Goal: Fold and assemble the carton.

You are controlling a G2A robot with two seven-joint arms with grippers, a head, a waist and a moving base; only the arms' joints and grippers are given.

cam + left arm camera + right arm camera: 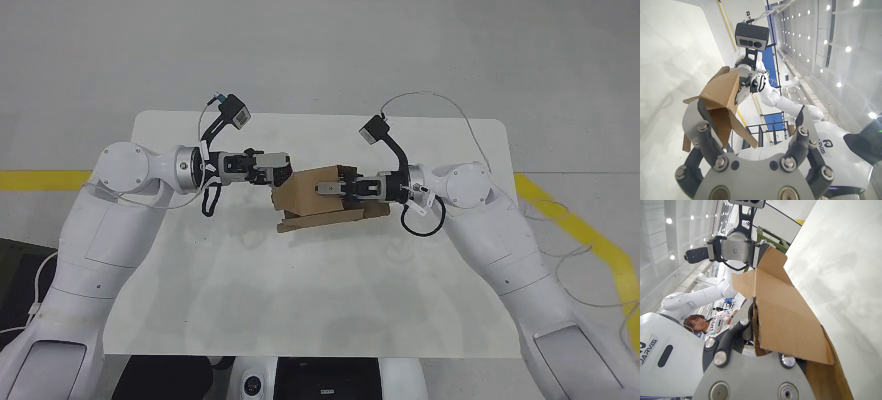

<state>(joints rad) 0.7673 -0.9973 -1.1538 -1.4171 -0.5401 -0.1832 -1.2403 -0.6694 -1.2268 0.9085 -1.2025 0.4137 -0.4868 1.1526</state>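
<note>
We pinch a wall of the carton [310,196] with the right gripper [326,187] over the table [200,300] middle; the left gripper [283,174], spread wide, meets its open end. We should fold squarely along the crease

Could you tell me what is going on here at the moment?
The robot is assembling a cardboard carton over the white table. The right gripper pinches one carton wall. The left gripper is open at the opposite end, one finger by the opening. The flaps stand unfolded, so the carton is not closed yet.
</note>
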